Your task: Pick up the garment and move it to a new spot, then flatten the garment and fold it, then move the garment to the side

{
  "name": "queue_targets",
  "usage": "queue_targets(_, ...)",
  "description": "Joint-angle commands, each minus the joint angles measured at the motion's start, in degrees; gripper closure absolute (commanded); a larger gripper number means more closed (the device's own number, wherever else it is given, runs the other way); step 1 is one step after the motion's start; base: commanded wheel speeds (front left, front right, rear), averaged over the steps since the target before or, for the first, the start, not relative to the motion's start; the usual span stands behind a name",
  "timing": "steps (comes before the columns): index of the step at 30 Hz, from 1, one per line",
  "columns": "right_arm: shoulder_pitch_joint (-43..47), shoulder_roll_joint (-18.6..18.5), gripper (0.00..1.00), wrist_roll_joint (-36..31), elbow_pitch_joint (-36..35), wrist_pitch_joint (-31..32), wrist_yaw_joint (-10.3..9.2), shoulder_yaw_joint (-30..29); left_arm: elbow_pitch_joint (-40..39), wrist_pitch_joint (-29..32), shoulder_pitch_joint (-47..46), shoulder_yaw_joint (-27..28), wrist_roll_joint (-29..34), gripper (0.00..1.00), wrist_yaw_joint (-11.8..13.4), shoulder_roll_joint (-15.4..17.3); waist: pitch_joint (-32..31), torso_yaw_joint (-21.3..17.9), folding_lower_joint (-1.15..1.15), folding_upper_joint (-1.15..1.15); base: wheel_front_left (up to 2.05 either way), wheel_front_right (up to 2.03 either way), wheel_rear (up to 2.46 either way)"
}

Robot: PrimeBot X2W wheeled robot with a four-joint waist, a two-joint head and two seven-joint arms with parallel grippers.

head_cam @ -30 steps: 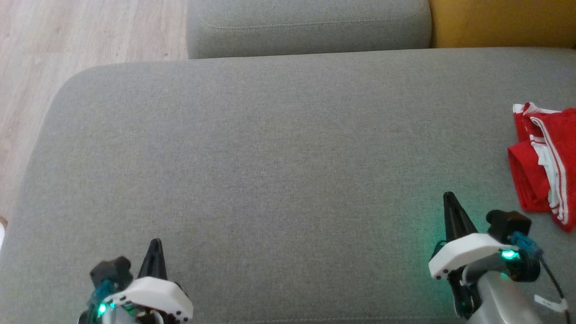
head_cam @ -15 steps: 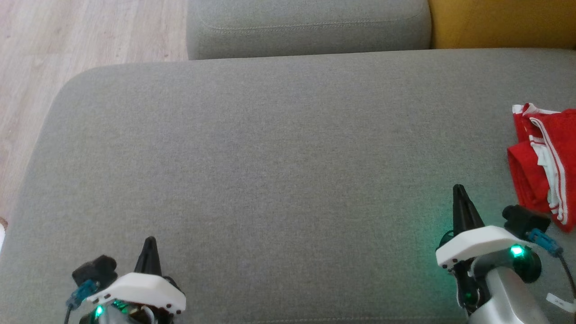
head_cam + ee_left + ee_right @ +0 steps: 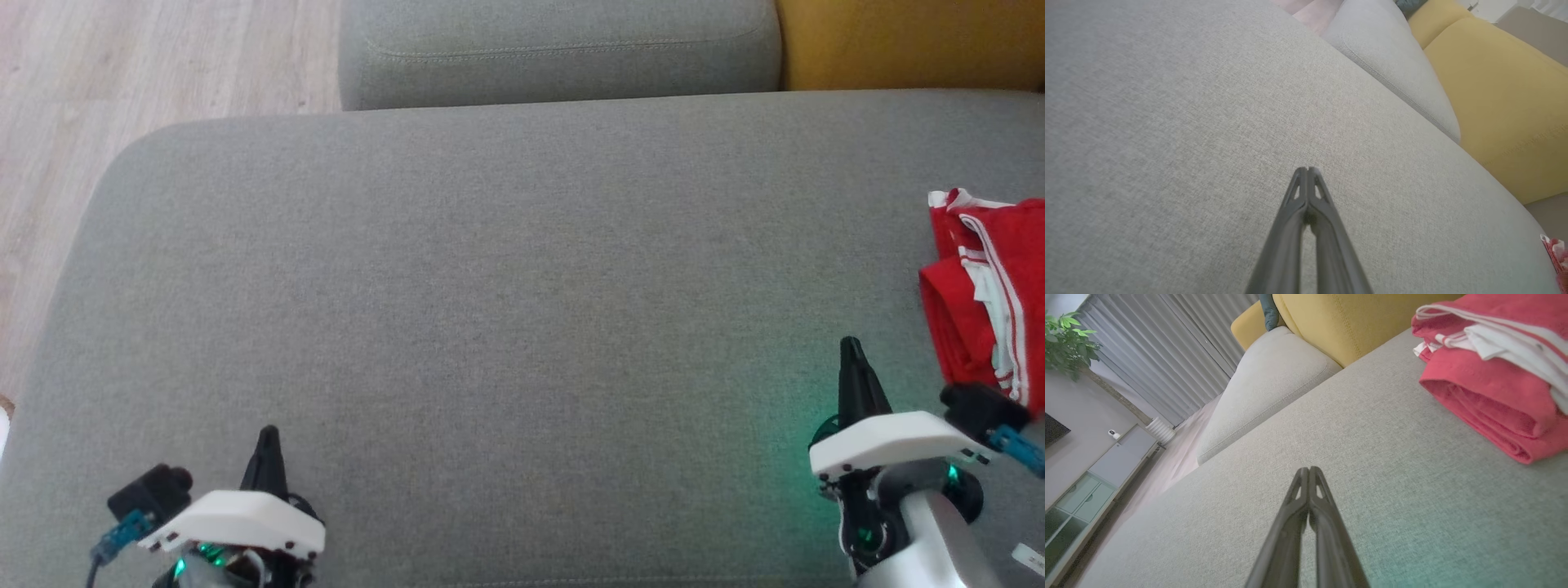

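Looking first at the right hand, I see its two dark fingers pressed together with no gap, and nothing is between them. The left hand is the same: fingers closed to one point, holding nothing. Both hang low over the gray sofa seat, the right hand at about 5 o'clock in the head view and the left at about 7 o'clock.

During the last second both hands have drifted a little outward. The right hand has slid toward 3 o'clock, so the black camera block on its wrist is now just beside the near edge of the garment. The left hand has gone a little toward 9 to 10 o'clock and sits slightly higher in the head view. Neither has opened.

The garment itself has not moved. It is red with white stripes and lies as a folded bundle at 3 o'clock, on the far right part of the seat, partly cut by the edge of the head view. In the right wrist view it lies in several layers, apart from the fingers. Beyond it, toward 1 o'clock, is the yellow cushion, and a gray back cushion is at 12 o'clock.

In my judgement the folding and the move to the side are already done, and the empty arms are only withdrawing to rest.
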Motion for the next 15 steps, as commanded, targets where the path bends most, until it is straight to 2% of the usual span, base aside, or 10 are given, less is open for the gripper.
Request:
queue_targets(1,-1.62,-0.24,1.0,1.93,-2.53,0.29,0.12,0.11,-2.23,0.3,-2.91,1.5,-1.64,1.0,-0.45,0.51,-0.02,0.0,0.0,0.0,0.0,0.0,0.0)
queue_targets(15,-0.39,-0.27,1.0,11.57,-5.44,2.61,0.17,-0.66,-3.64,2.66,-3.23,2.99,-10.5,1.0,-1.84,0.59,-0.21,-0.01,0.0,0.0,0.0,0.0,0.0)
